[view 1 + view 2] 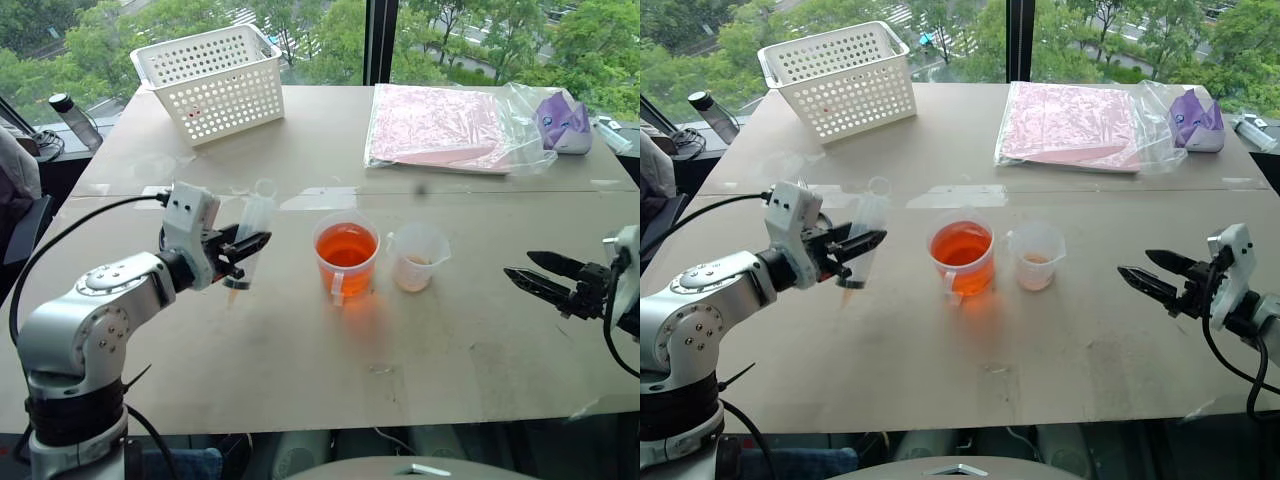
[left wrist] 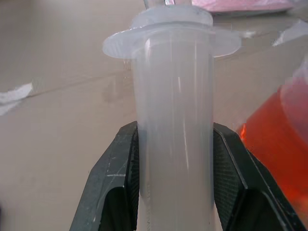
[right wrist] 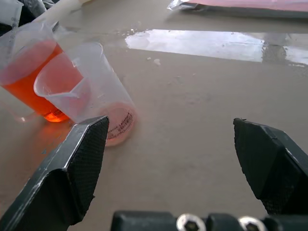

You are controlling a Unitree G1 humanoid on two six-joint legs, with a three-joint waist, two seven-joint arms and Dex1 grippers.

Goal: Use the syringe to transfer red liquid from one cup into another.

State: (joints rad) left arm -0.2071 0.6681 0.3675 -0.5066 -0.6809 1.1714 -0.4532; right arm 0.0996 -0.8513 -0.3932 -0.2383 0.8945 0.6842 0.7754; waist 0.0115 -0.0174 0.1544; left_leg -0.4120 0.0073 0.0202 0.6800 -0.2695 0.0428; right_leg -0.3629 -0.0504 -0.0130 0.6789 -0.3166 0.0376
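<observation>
We hold the syringe point(image 1: 252, 240) upright in the left gripper point(image 1: 243, 252), clamped on the barrel, left of the handled cup point(image 1: 346, 257). The right gripper point(image 1: 1152, 275) stands spread, empty. Risk: barrel slipping (smooth plastic), tipping the beaker point(image 1: 417, 257).

- The syringe point(image 2: 174, 120) in the left wrist view was cut off at both ends; plunger top and tip lay outside the picture.
- In the head views, its tip was blurred; no liquid inside could be judged.
- The beaker point(image 1: 417, 257) carried graduation marks too faint to read.
- The bottle point(image 1: 74, 119) past the table's point(image 1: 300, 370) far left corner was partly hidden.
</observation>
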